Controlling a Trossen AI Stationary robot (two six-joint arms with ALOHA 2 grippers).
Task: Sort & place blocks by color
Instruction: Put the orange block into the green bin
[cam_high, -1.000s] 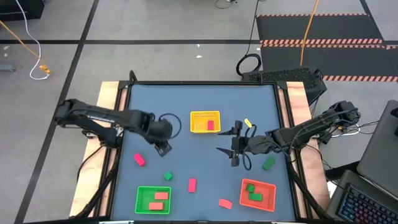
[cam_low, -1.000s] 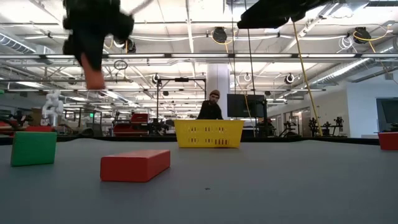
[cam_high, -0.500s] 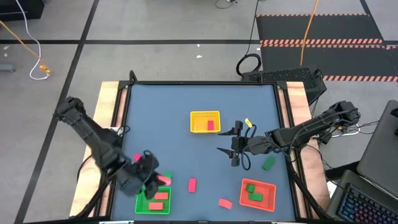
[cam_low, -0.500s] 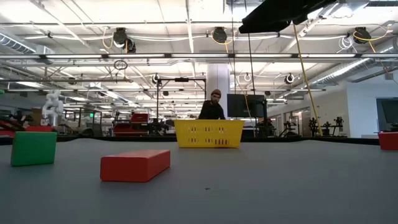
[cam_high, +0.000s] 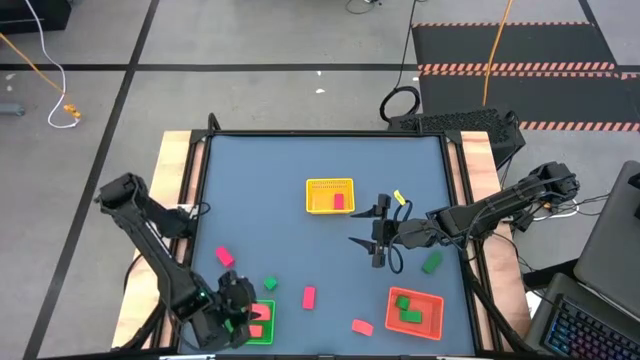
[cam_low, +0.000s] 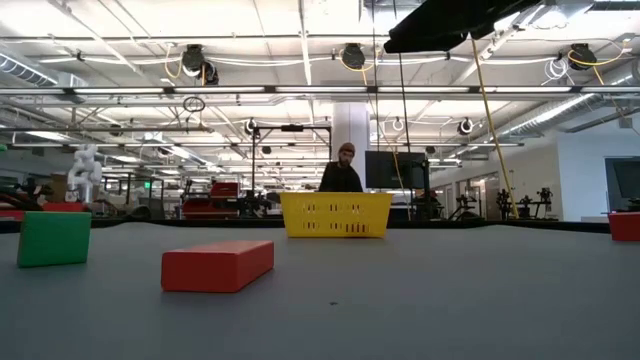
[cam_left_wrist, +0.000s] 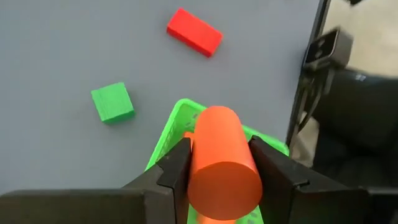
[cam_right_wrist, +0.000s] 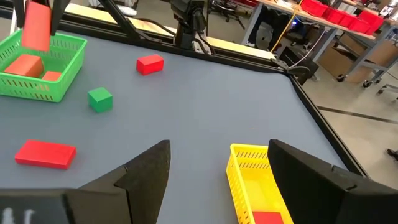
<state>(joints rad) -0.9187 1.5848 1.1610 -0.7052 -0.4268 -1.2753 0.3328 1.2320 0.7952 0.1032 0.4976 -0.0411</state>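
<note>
My left gripper (cam_left_wrist: 219, 148) (cam_high: 238, 308) hovers over the green basket (cam_high: 256, 330) at the table's near left, shut on a salmon-orange block (cam_left_wrist: 219, 155). The right wrist view shows that block (cam_right_wrist: 36, 26) above the basket (cam_right_wrist: 41, 60), which holds two salmon blocks. My right gripper (cam_right_wrist: 219, 152) (cam_high: 376, 240) waits open right of centre, touching nothing. Loose on the table lie a green cube (cam_high: 270, 284), pink-red blocks (cam_high: 225, 257) (cam_high: 309, 296), a salmon block (cam_high: 362, 326) and a green block (cam_high: 432, 263). My left gripper pinches the salmon-orange block between its two fingers (cam_left_wrist: 179, 163), one on each long side (cam_left_wrist: 198, 155). The fingers come from above, pointing down. The block hangs clear above the green basket, its free end (cam_left_wrist: 225, 186) below the fingertips.
A yellow basket (cam_high: 330, 196) with a red block stands at the table's middle. A red basket (cam_high: 414, 311) at near right holds two green blocks. A person (cam_low: 340, 170) stands beyond the far edge. Bare tabletop lies at the far side.
My left gripper, shut on the salmon block, has swung from the table's middle left toward the near edge and now stands over the green basket. It has left the low view. My right arm has kept still.
</note>
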